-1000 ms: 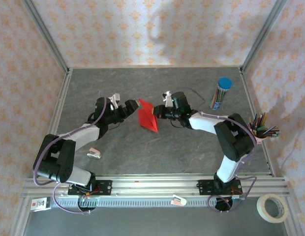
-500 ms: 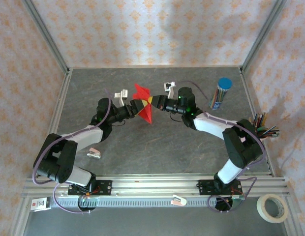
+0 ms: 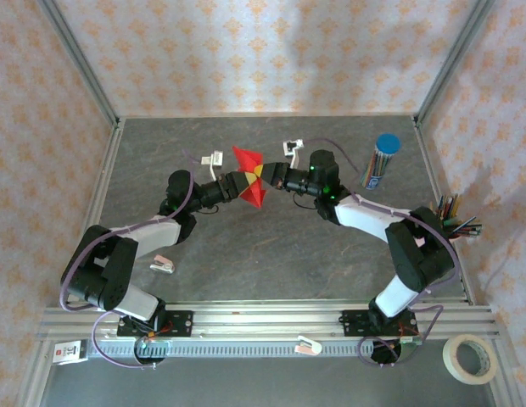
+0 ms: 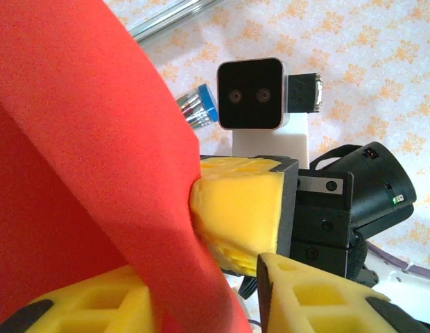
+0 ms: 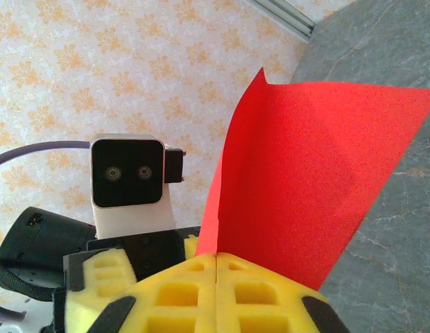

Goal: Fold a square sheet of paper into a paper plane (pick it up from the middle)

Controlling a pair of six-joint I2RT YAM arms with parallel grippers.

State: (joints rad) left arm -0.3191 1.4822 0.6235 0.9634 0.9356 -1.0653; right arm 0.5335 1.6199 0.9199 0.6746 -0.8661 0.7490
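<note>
One square sheet of paper: my right fingers clamp it; it hides my left fingers' gap, grip unclear. Pencils fill the blue-capped tube.

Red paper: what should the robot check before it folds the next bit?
1. Right gripper pinches the red paper: ok, pads shut on it.
2. Left gripper grips it too: cannot tell; a gap shows beside the paper.
3. Paper up off the table: ok.
4. Paper free of tears: ok on the sides that show.
5. Pencil tube clear of both arms: ok.
</note>
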